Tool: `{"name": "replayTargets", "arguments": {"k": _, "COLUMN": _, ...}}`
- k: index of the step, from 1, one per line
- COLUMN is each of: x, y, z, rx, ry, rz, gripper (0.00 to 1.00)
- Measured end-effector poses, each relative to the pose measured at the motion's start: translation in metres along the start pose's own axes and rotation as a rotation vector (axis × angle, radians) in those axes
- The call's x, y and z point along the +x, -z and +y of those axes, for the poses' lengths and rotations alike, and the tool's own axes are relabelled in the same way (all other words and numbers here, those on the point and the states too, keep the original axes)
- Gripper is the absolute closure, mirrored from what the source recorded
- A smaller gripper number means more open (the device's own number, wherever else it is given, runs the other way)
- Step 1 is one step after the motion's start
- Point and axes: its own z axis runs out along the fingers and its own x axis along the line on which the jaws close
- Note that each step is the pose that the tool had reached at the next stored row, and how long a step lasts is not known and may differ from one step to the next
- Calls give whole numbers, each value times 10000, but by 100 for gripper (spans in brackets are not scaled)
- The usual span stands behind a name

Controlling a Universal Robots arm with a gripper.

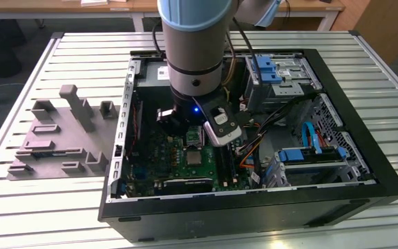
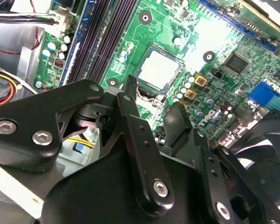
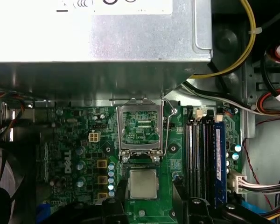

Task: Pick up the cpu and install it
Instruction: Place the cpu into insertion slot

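Note:
The cpu (image 3: 143,183), a small pale silvery square, lies flat in the socket on the green motherboard (image 3: 74,140) inside the open computer case (image 1: 365,155). The socket's metal load plate (image 3: 140,130) stands flipped up behind it. In the exterior view the cpu (image 1: 194,156) is just below the arm's wrist. My gripper (image 3: 148,198) hovers over the socket, open, with one black finger (image 3: 115,203) on each side of the chip and a gap to it. The second wrist view has the cpu (image 2: 159,69) just beyond the black fingertips (image 2: 130,86), with nothing between them.
A grey tray (image 1: 54,140) with upright plastic blocks lies on the slatted table at the exterior view's left. Inside the case are the power supply (image 3: 98,42), dark memory slots (image 3: 203,158), bundles of cables (image 3: 266,102), a fan (image 2: 266,158) and blue-tabbed drive cages (image 1: 302,155).

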Motion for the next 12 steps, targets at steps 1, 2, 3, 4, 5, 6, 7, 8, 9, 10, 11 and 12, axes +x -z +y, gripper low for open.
{"name": "replayTargets", "arguments": {"k": 1, "x": 0, "y": 1, "z": 0, "rx": 6, "ry": 0, "rz": 0, "gripper": 50}}
{"name": "replayTargets", "arguments": {"k": 2, "x": 0, "y": 1, "z": 0, "rx": 7, "ry": 0, "rz": 0, "gripper": 50}}
{"name": "replayTargets", "arguments": {"k": 3, "x": 0, "y": 0, "z": 0, "rx": 7, "ry": 0, "rz": 0, "gripper": 50}}
{"name": "replayTargets", "arguments": {"k": 4, "x": 0, "y": 0, "z": 0, "rx": 6, "ry": 0, "rz": -1, "gripper": 50}}
{"name": "replayTargets", "arguments": {"k": 5, "x": 0, "y": 0, "z": 0, "rx": 6, "ry": 0, "rz": -1, "gripper": 50}}
{"name": "replayTargets", "arguments": {"k": 6, "x": 0, "y": 0, "z": 0, "rx": 7, "ry": 0, "rz": 0, "gripper": 50}}
{"name": "replayTargets", "arguments": {"k": 7, "x": 0, "y": -2, "z": 1, "rx": 16, "ry": 0, "rz": -5, "gripper": 50}}
{"name": "replayTargets", "arguments": {"k": 8, "x": 0, "y": -2, "z": 1, "rx": 24, "ry": 1, "rz": -5, "gripper": 50}}
{"name": "replayTargets", "arguments": {"k": 9, "x": 0, "y": -2, "z": 0, "rx": 32, "ry": 0, "rz": -5, "gripper": 50}}
{"name": "replayTargets", "arguments": {"k": 10, "x": 0, "y": -2, "z": 0, "rx": 38, "ry": 1, "rz": -5, "gripper": 50}}
{"name": "replayTargets", "arguments": {"k": 11, "x": 0, "y": -2, "z": 0, "rx": 40, "ry": 1, "rz": -5, "gripper": 50}}
{"name": "replayTargets", "arguments": {"k": 12, "x": 0, "y": -3, "z": 0, "rx": 40, "ry": 1, "rz": -6, "gripper": 50}}
